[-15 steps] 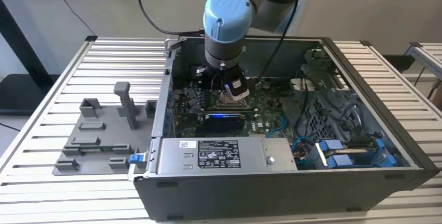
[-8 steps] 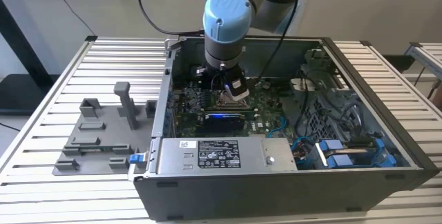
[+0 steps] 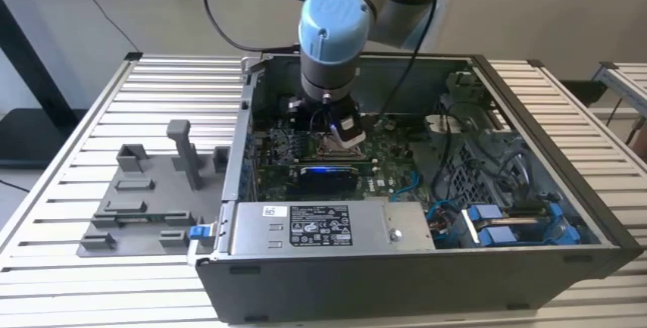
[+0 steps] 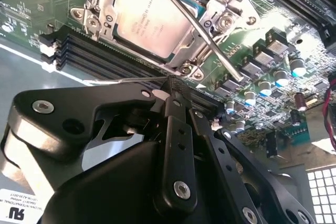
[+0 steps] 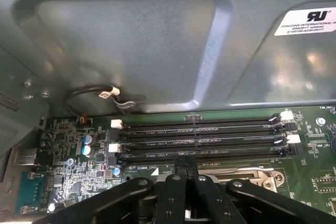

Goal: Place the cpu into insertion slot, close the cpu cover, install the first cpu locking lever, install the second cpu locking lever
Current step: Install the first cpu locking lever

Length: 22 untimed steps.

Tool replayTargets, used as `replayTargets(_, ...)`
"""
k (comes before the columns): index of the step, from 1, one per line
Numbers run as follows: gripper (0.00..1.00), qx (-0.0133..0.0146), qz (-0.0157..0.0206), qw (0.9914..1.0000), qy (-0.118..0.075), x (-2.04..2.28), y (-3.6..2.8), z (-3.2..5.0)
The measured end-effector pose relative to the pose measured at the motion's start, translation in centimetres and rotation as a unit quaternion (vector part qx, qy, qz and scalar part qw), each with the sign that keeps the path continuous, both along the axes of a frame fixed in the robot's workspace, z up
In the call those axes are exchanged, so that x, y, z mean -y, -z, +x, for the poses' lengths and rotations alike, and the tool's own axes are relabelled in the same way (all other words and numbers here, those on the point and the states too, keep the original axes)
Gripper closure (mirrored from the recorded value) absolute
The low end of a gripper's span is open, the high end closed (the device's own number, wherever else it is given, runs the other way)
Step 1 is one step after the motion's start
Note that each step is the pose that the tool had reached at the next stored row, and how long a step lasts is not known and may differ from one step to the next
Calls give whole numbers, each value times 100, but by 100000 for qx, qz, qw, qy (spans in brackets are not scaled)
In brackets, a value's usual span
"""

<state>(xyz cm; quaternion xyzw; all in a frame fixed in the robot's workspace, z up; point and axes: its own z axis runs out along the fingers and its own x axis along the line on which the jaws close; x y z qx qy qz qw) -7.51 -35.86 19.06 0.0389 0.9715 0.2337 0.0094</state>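
Note:
In the second wrist view the cpu (image 4: 149,17) lies silver-topped in the insertion slot (image 4: 185,69). The cpu cover (image 4: 105,1) lies down around the cpu's edges. One locking lever (image 4: 210,40), a steel rod, runs slanting across the cover and the cpu. A second, thinner lever (image 4: 121,81) ends right at my fingertips. My gripper (image 4: 170,88) is shut, its tip just beside the slot's edge and nothing visibly between the fingers. In the exterior view the gripper (image 3: 342,127) hangs low inside the computer case over the slot (image 3: 329,146). The first wrist view shows its closed fingers (image 5: 185,165).
Long black memory slots (image 5: 205,135) run right beside the socket. The case's grey wall (image 5: 131,40) stands behind them. Capacitors (image 4: 273,74) crowd the other side. A power supply (image 3: 314,226) and cables (image 3: 486,154) fill the case; a grey fixture (image 3: 142,192) sits on the table outside.

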Motion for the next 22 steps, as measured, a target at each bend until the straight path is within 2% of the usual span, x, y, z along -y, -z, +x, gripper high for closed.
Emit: replayTargets(22,89,4,22,100000,-1,-13,60,188)
